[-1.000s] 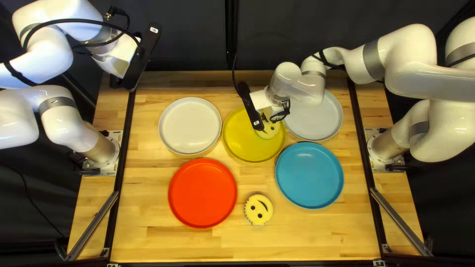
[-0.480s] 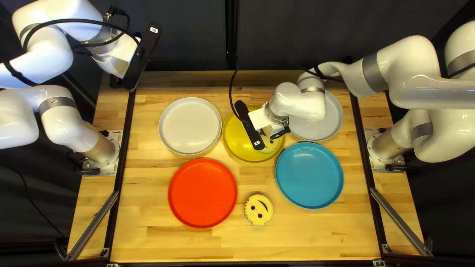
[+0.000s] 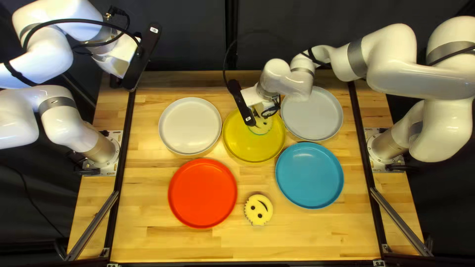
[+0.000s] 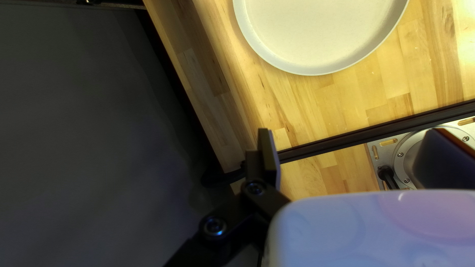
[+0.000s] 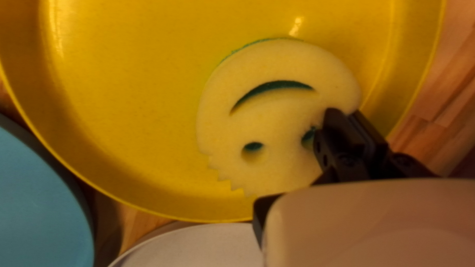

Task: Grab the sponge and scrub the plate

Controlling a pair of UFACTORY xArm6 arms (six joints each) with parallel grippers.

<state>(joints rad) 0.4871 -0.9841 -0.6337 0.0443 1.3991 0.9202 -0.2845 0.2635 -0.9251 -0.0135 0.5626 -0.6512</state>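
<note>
Sponge (image 3: 263, 127), the yellow smiley one with a green underside, sits in the yellow plate (image 3: 237, 141), toward the plate's far side; your right hand (image 3: 257, 111) has hold of it, fingers nearly together, pinching its edge beside one eye hole; whether its green side lies flat on the plate, you can't tell from these views.

Your left hand (image 3: 116, 81) is up by the desk's far left corner, open and holding nothing; one finger (image 4: 267, 153) shows, its inner face bare, the other is out of sight, so you can't tell how wide it stands.

Small white labels show on the black bars over both hands, one at the left (image 3: 154, 30), one at the right (image 3: 248, 118); the print is too small to read.

On the desk (image 3: 148, 237), you have a cream plate (image 3: 190, 125) left of the yellow one and a grey plate (image 3: 316, 118) right of it, partly under your right arm; nearer you are a red plate (image 3: 203, 193) and a blue plate (image 3: 309, 175); a second smiley sponge (image 3: 258, 209) lies between those two, closer to the near edge.
</note>
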